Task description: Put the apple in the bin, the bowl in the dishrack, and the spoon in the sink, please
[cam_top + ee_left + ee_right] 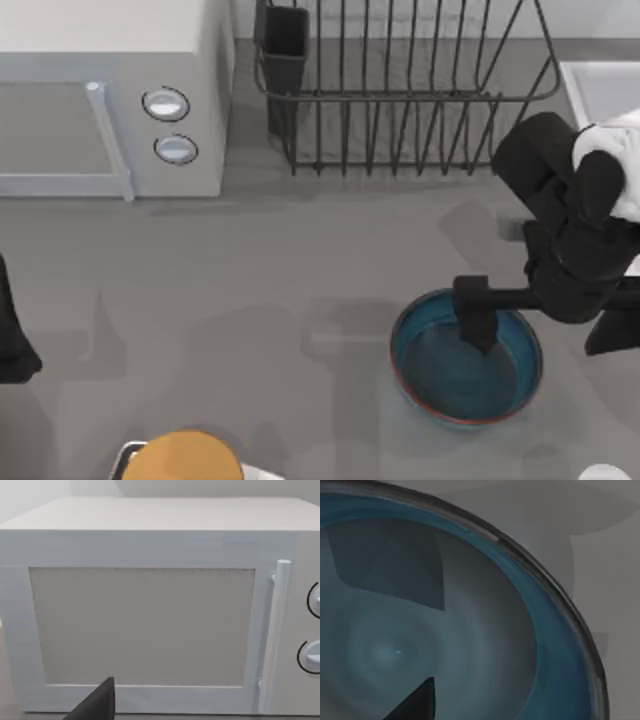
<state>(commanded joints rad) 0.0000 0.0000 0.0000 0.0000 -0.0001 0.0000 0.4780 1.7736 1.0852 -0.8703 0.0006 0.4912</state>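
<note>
A flat matte grey tabletop (300, 290) spreads across the top view, evenly lit, with soft-edged shadows lying on it. At its far left stands a white boxy microwave (110, 95) with a pale vertical bar handle (108, 140) and two round silver-ringed knobs (166, 104), one above the other. The left wrist view faces the microwave's beige door window (142, 625) squarely. A pale wall (30, 495) rises behind it.

bowl (466, 362) front right on table (250, 280), dishrack (400, 85) behind it, microwave (110, 95) back left, sink (600, 85) back right
</note>
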